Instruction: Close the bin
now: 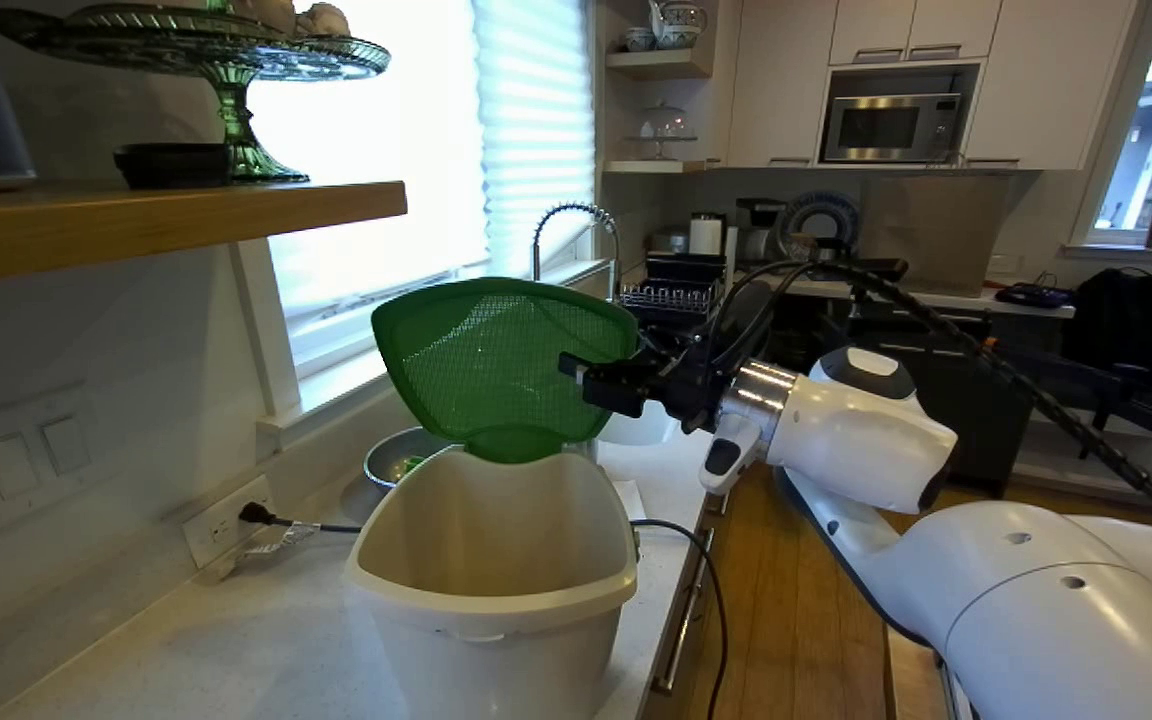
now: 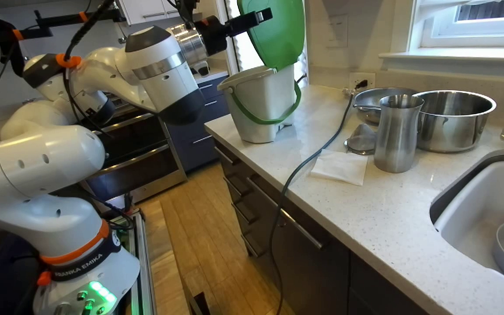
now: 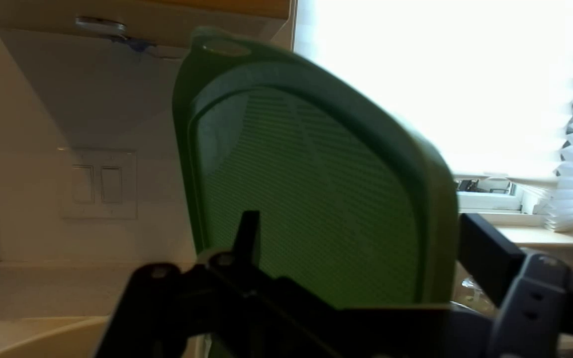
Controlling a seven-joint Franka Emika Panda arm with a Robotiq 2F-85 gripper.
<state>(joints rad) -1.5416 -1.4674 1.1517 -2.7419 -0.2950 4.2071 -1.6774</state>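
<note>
The bin [image 2: 256, 109] is stood upright on the countertop [image 2: 379, 205], its green lid [image 1: 486, 350] raised and its mouth exposed. A green handle [image 2: 265, 121] is hung against its outer side. In the wrist view the fingers of the gripper [image 3: 360, 219] are spread wide apart, with the lid seen between them; whether it is touched cannot be told. Farther along, a steel pitcher [image 2: 396, 140] and a pot [image 2: 453, 129] are seen, and a cable [image 2: 304, 166] is draped over the countertop's edge.

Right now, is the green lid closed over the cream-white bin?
No, in an exterior view the green lid stands raised, leaving the cream-white bin uncovered.
</note>
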